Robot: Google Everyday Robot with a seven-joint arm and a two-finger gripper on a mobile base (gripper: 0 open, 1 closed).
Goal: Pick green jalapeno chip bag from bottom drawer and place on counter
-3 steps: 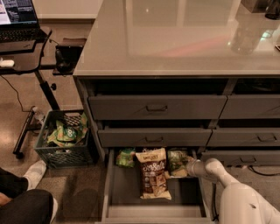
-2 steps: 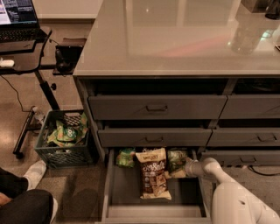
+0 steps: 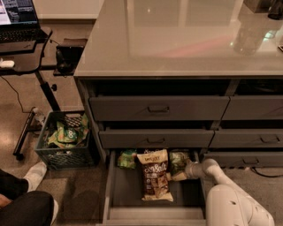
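The bottom drawer (image 3: 128, 201) is pulled open below the cabinet. In it, the green jalapeno chip bag (image 3: 177, 159) lies at the back right, next to a larger brown-and-cream bag (image 3: 154, 175) in the middle. A brighter green bag (image 3: 127, 159) lies at the back left. My gripper (image 3: 179, 176) reaches in from the right on the white arm (image 3: 230, 198). It sits low in the drawer, just in front of the jalapeno bag and beside the brown bag's right edge. The counter (image 3: 177, 39) spans the top of the cabinet.
Two closed drawers with bar handles (image 3: 158, 108) sit above the open one. A crate (image 3: 62, 141) of green bags stands on the floor at left. A black desk with a laptop (image 3: 17, 13) is at far left. A person's foot (image 3: 35, 175) is at lower left. Objects stand on the counter's far right (image 3: 250, 31).
The white arm has shifted slightly left and further over the drawer. The gripper stays by the jalapeno bag. The bags have not moved.
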